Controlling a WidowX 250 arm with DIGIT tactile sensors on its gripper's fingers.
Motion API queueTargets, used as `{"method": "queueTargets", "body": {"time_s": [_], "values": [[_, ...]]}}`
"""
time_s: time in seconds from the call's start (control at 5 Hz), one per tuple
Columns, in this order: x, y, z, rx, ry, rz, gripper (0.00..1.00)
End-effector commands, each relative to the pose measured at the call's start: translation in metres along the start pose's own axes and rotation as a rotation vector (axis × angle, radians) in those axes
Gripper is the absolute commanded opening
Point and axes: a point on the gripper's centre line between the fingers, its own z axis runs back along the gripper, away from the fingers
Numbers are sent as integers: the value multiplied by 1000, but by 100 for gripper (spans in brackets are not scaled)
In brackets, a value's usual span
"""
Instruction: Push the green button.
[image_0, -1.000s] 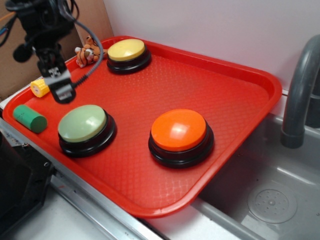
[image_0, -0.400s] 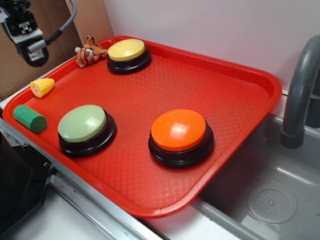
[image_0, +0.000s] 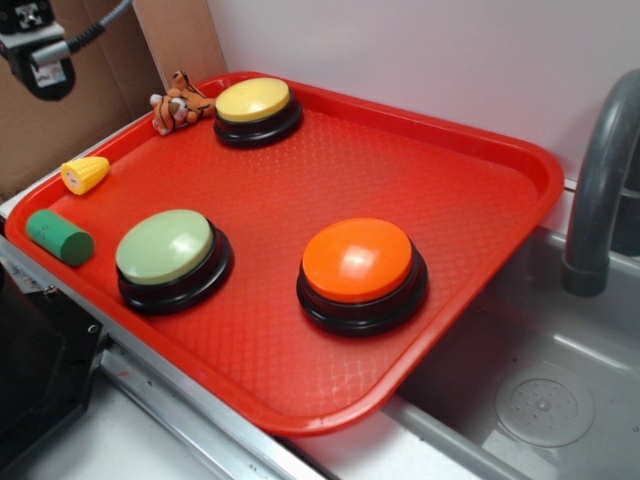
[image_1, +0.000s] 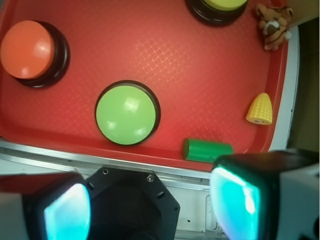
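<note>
The green button (image_0: 165, 247) is a pale sage-green dome on a black round base, at the front left of the red tray (image_0: 470, 190). From the wrist it appears brighter green (image_1: 125, 114), ahead of the gripper and a little left of centre. My gripper (image_0: 38, 60) hangs high above and beyond the tray's left rim, far from the button. In the wrist view the gripper (image_1: 150, 210) is open: its two cyan pads (image_1: 235, 205) stand wide apart with nothing between them.
An orange button (image_0: 357, 260) and a yellow button (image_0: 253, 100) share the tray with a toy tiger (image_0: 178, 103), a toy corn (image_0: 85, 174) and a small dark green cylinder (image_0: 58, 237). A grey sink (image_0: 540, 400) with a faucet (image_0: 600, 190) lies right. A black box (image_0: 40, 370) sits at the front left.
The gripper has risen and pulled back to the left, from above the green button's far edge to the upper left corner. Nothing on the tray moved.
</note>
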Motion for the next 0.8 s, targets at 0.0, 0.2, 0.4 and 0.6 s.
{"method": "queueTargets", "body": {"time_s": [0.0, 0.2, 0.4, 0.6], "values": [[4, 3, 28, 17, -66, 24, 100], [4, 3, 32, 8, -67, 35, 100], [9, 3, 35, 12, -59, 33, 100], [15, 3, 38, 12, -53, 48, 100]]}}
